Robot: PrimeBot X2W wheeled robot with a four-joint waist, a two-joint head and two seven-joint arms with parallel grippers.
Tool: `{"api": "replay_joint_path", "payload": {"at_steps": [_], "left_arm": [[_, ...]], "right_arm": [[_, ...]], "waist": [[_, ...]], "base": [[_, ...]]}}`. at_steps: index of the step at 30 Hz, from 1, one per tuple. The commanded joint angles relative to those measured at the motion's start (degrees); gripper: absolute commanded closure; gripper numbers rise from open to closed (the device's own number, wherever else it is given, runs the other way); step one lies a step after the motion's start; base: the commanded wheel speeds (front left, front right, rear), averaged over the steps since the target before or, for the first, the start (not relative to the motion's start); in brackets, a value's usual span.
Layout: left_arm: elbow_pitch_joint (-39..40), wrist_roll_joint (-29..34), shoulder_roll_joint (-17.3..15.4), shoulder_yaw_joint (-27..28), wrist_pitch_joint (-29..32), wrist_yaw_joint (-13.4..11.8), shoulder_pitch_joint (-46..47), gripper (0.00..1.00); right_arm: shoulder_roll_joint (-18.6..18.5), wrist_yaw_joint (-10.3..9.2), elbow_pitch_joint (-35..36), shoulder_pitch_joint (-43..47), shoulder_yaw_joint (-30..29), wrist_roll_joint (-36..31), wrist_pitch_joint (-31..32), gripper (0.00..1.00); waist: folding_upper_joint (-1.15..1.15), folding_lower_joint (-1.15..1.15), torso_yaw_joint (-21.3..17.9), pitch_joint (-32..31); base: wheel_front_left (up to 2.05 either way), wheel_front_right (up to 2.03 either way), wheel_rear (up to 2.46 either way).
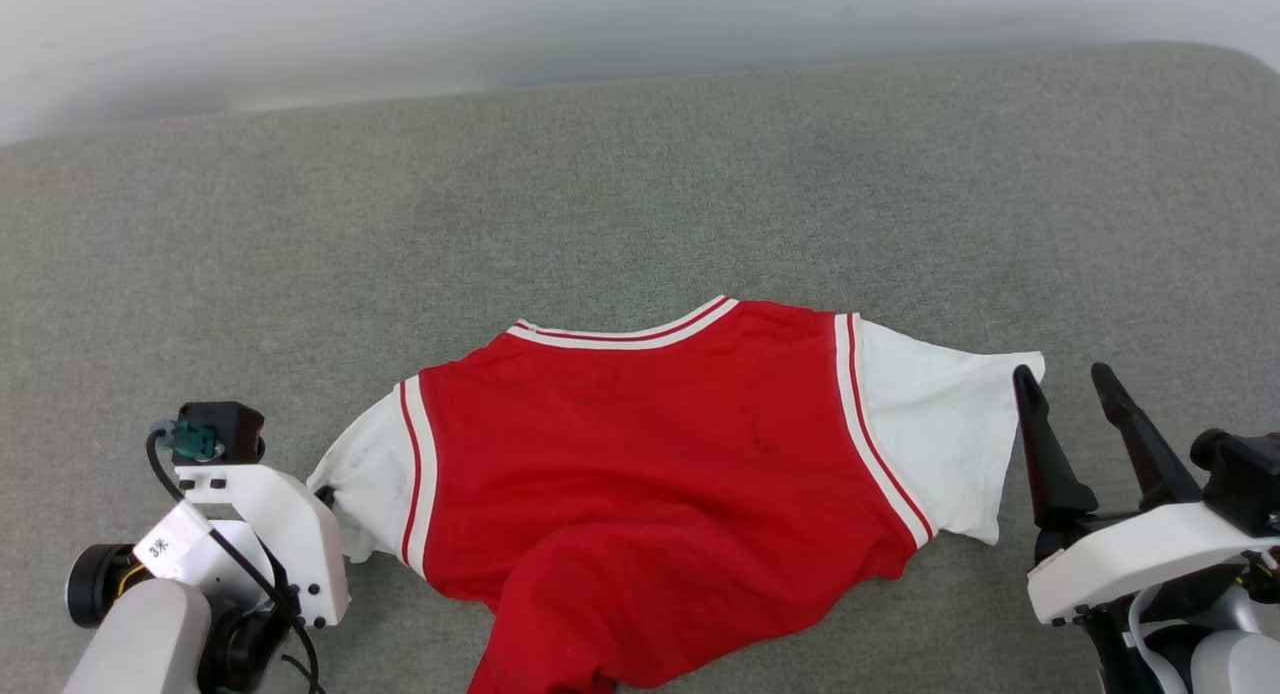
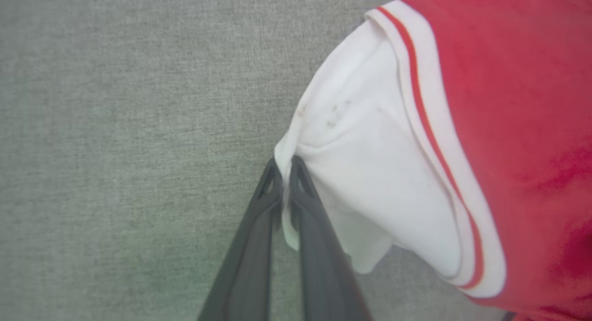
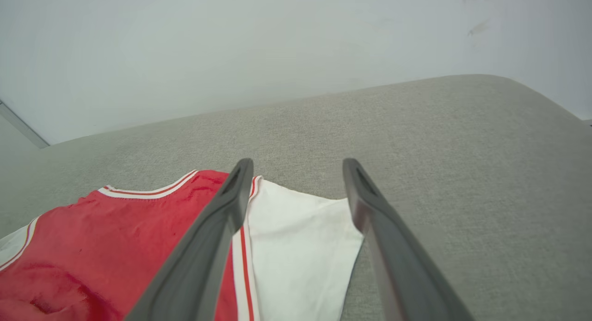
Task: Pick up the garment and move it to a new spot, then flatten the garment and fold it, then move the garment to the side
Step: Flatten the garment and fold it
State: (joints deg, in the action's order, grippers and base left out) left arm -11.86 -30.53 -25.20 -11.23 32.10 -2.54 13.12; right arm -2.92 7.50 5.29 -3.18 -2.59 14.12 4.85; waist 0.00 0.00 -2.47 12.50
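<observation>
Left hand [image 2: 283,166] clenched on white sleeve edge of garment [image 1: 640,444], lower centre of frame; right hand [image 1: 1062,374] released beside other sleeve. Soft, light cloth: pinch sleeve hems, expect sag.

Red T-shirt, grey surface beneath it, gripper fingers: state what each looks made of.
Red T-shirt: soft knit cloth, matte, probably cotton or a blend; it bunches where the left gripper pinches the white sleeve. Grey surface: woven upholstery-like fabric, with a visible heathered weave and rounded padded edge. Right gripper fingers: dark matte plastic or rubber; which one can't be told.
</observation>
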Motion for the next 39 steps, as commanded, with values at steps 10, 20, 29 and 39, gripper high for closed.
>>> {"api": "replay_joint_path", "payload": {"at_steps": [10,20,29,39], "left_arm": [[-0.45,3.31,4.33,2.26,-23.10,-1.03,-1.36,0.00],[5.72,7.13,7.49,1.67,-37.33,-3.19,-3.87,0.00],[15.68,9.68,8.52,0.12,-39.25,-5.52,-4.93,0.00],[17.98,9.21,9.84,-0.81,-39.63,-6.14,-3.09,0.00]], "right_arm": [[0.06,-0.02,-1.49,1.30,-3.55,2.40,0.86,0.00],[-0.30,-0.02,-5.56,0.33,-9.56,4.75,9.12,0.00],[-7.28,-0.02,-16.39,-8.70,-11.53,10.76,25.69,0.00],[-12.62,-0.02,-24.24,-19.40,-4.73,9.96,38.57,0.00]], "waist": [[0.00,0.00,0.23,-4.66],[0.00,0.00,1.46,-6.48],[0.00,0.00,4.30,-2.38],[0.00,0.00,7.86,3.48]], "base": [[0.00,0.00,0.00],[0.00,0.00,0.00],[0.00,0.00,0.00],[0.00,0.00,0.00]]}}
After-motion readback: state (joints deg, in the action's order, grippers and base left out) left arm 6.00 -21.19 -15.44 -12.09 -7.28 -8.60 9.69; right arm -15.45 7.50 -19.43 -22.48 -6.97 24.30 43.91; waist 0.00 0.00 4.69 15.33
